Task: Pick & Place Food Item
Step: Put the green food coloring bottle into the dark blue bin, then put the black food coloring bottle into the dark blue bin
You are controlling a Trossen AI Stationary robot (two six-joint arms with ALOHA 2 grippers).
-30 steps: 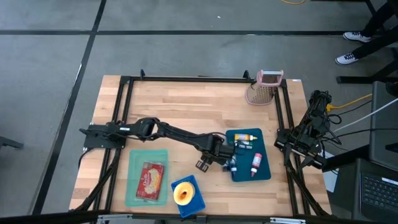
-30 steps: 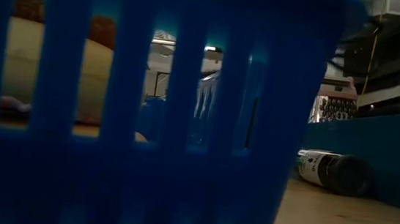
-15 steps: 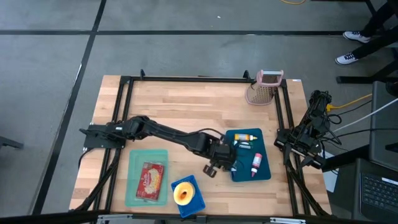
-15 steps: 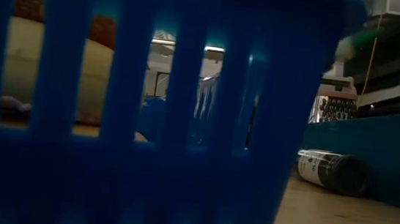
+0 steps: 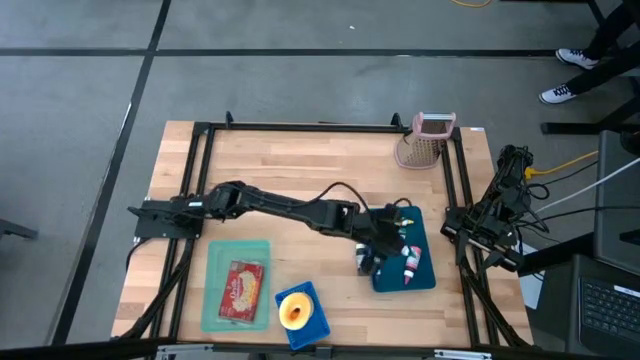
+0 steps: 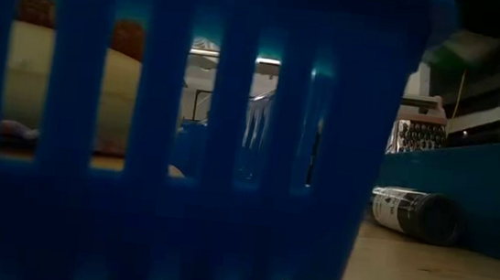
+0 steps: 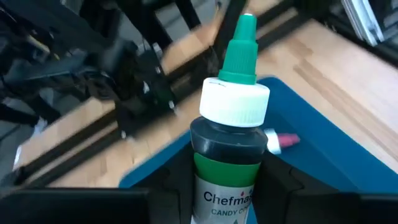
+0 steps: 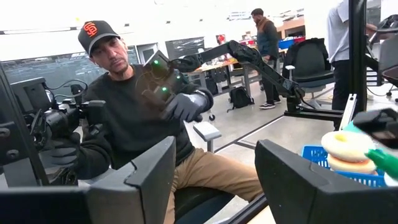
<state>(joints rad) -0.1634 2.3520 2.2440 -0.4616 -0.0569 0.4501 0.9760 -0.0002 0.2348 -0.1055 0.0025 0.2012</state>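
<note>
My left gripper (image 5: 385, 243) reaches over the blue tray (image 5: 428, 281) at the table's right and is shut on a small bottle (image 7: 227, 134). The bottle has a green tip, a white cap and a dark body with a green label. A pink-tipped bottle (image 5: 410, 262) lies on its side in the tray. A donut (image 5: 293, 311) sits in a blue basket (image 5: 318, 325) at the near edge. A red packet (image 5: 240, 288) lies flat in a teal tray (image 5: 212, 300). My right gripper (image 8: 214, 180) waits open at the table's right side. My left gripper pinches the bottle's dark body (image 7: 199, 174), below the white cap, between its two fingers (image 7: 166, 193). The bottle stands along the fingers with its green tip pointing away from the wrist. It is lifted clear above the blue tray (image 7: 311, 162).
A pink and white holder (image 5: 424, 141) stands at the far right corner. A dark bottle (image 6: 418, 214) lies on the wood beside the blue tray's wall. The black frame rails (image 5: 300, 127) run around the table. A person sits beyond the table in the right wrist view.
My left gripper has risen and gone toward the table's right edge, from the blue tray's left rim to over the tray. It has tipped up from pointing steeply down to a shallower slant. The bottle has gone with it, lifted clear.
</note>
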